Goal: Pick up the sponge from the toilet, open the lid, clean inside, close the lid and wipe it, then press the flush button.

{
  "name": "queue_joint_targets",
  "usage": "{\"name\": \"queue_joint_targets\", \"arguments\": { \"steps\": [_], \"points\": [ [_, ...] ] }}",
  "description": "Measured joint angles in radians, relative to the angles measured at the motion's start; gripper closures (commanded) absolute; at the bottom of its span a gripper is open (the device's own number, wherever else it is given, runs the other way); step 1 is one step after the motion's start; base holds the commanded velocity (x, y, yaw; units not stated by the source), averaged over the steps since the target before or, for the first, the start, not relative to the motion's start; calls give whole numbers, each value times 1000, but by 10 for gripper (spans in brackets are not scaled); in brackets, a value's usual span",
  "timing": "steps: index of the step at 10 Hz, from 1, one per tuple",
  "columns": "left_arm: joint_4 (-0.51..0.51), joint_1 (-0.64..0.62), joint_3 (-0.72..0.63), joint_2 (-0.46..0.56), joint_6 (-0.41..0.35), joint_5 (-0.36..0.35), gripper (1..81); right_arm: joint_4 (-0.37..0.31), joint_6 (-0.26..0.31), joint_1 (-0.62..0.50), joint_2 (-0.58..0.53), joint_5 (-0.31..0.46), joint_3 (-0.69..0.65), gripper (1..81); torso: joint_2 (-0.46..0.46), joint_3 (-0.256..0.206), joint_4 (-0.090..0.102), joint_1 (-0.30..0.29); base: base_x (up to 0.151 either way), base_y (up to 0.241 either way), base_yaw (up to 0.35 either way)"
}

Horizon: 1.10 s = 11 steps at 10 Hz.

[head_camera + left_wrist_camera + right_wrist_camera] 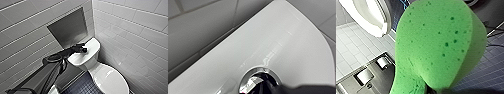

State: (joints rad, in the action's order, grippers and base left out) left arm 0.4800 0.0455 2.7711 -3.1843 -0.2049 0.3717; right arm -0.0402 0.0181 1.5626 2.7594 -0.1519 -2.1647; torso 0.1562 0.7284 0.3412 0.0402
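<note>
Flush button [258,79]: round, with a shiny ring, in the middle of the flat tank top; a dark tip sits right on it
Left gripper [83,49]: reaches in from the left and rests over the tank top, right where the button is, so I think this is the pressing step; I cannot tell if it is open or closed
Toilet [93,65]: white and shiny, in the corner where the two tiled walls meet, with the tank far and the bowl near
Lid [111,80]: down flat over the bowl, so the lid work looks finished
Sponge [436,45]: bright green and soft with small holes, very close to the right wrist camera, up in the air above the blue floor and well away from the button
Right gripper [435,90]: grasping the sponge at its narrow end; it looks held aside so the other arm has room
Wall panel [68,27]: a flat grey metal sheet on the left wall, behind the arm
Floor [82,87]: small dark blue tiles near the toilet base
</note>
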Motion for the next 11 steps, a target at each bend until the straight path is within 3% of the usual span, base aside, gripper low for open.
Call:
{"name": "queue_joint_targets", "arguments": {
  "steps": [2, 6, 11],
  "points": [
    [69, -38, -10, 24, 1, 81, 811, 0, 0, 0, 0, 0, 0, 811, 0, 0, 0, 0, 0, 0, 0],
    [188, -72, -94, 116, 17, 153, 811, 8, 0, 8, 1, 0, 0, 811, -1, 1, -1, 0, 0, 0, 0],
    [189, -77, -439, 316, 14, 184, 811, 8, 0, -3, 5, -1, -1, 811, -1, 1, -1, 1, 0, 0, 0]
  ]
}}
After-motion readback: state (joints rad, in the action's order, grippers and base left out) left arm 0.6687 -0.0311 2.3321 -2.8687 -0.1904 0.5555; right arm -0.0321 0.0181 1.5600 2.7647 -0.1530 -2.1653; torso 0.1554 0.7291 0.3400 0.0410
